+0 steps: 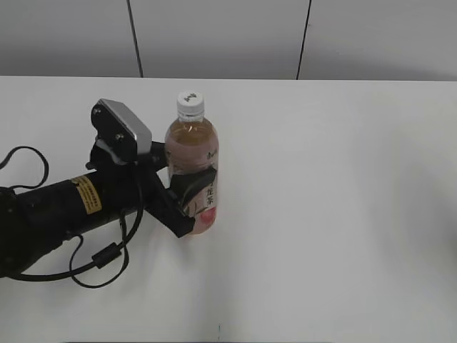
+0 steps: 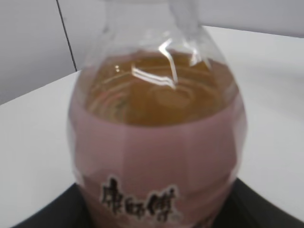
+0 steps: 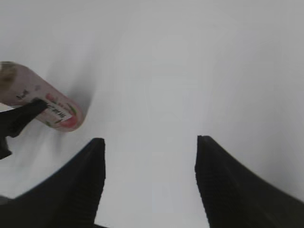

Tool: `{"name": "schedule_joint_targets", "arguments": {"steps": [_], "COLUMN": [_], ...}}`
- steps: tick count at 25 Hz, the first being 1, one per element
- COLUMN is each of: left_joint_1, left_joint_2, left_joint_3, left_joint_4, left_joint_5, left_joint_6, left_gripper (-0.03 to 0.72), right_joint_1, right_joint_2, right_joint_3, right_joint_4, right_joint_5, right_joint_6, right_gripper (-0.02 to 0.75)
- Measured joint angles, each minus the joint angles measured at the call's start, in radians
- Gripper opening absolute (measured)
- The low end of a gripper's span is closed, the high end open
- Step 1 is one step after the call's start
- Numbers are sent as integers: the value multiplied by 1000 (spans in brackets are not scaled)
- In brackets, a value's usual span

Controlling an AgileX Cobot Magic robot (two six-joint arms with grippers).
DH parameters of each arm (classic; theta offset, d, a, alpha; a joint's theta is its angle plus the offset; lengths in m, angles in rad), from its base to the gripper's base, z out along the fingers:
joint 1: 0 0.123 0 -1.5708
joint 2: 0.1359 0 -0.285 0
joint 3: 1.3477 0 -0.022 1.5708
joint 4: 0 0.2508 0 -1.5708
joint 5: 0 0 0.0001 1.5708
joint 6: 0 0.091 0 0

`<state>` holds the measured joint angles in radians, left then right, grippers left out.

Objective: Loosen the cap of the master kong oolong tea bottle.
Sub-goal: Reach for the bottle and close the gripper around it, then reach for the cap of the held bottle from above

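The master kong oolong tea bottle (image 1: 193,153) stands upright on the white table, amber tea inside, pale pink label around its body. Its white cap (image 1: 191,100) sits on top. My left gripper (image 1: 194,196) is shut on the bottle's labelled lower body from the left. In the left wrist view the bottle (image 2: 156,137) fills the frame and the cap is cut off at the top. My right gripper (image 3: 149,161) is open and empty above bare table; it does not show in the exterior view. The bottle's lower end (image 3: 47,102) shows at the far left of the right wrist view.
The white table (image 1: 335,214) stretches to the right and front of the bottle. A grey panelled wall (image 1: 228,36) stands behind the table's far edge. The left arm's black cable (image 1: 93,268) loops on the table at the left.
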<state>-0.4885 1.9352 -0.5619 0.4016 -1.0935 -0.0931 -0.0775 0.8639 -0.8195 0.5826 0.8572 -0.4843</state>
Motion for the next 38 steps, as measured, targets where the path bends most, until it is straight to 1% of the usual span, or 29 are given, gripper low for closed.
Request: {"name": "schedule_joint_targets", "arguments": {"steps": [4, 8, 10, 13, 15, 19, 23, 26, 29, 32, 36, 38], "left_joint_1": [0, 0, 0, 0, 0, 0, 0, 0, 0, 0, 0, 0], "left_joint_2": [-38, -52, -63, -65, -66, -66, -66, -68, -75, -77, -77, -77], "left_joint_3": [0, 0, 0, 0, 0, -4, -5, -5, -5, -6, -6, -6], "left_joint_4": [53, 71, 75, 77, 78, 94, 122, 123, 124, 127, 127, 127], "left_joint_5": [76, 99, 116, 123, 124, 128, 129, 137, 153, 156, 156, 157], "left_joint_6": [0, 0, 0, 3, 3, 4, 4, 4, 7, 16, 20, 20], "left_gripper": [372, 372, 372, 372, 372, 372, 372, 372, 372, 372, 372, 372], "right_joint_1": [0, 3, 25, 109, 191, 355, 483, 551, 590, 609, 612, 612], "right_joint_2": [129, 243, 283, 323, 348, 428, 553, 652, 748, 826, 893, 913], "right_joint_3": [-128, -227, -267, -316, -342, -399, -493, -593, -703, -816, -929, -958], "right_joint_4": [94, 158, 168, 170, 151, 47, -49, -95, -118, -150, -164, -164], "right_joint_5": [161, 278, 298, 301, 282, 241, 233, 258, 323, 349, 352, 352], "right_joint_6": [-61, -78, -79, -81, -63, 18, 144, 255, 364, 439, 509, 529], "right_gripper": [455, 455, 455, 447, 443, 440, 440, 440, 440, 440, 439, 439]}}
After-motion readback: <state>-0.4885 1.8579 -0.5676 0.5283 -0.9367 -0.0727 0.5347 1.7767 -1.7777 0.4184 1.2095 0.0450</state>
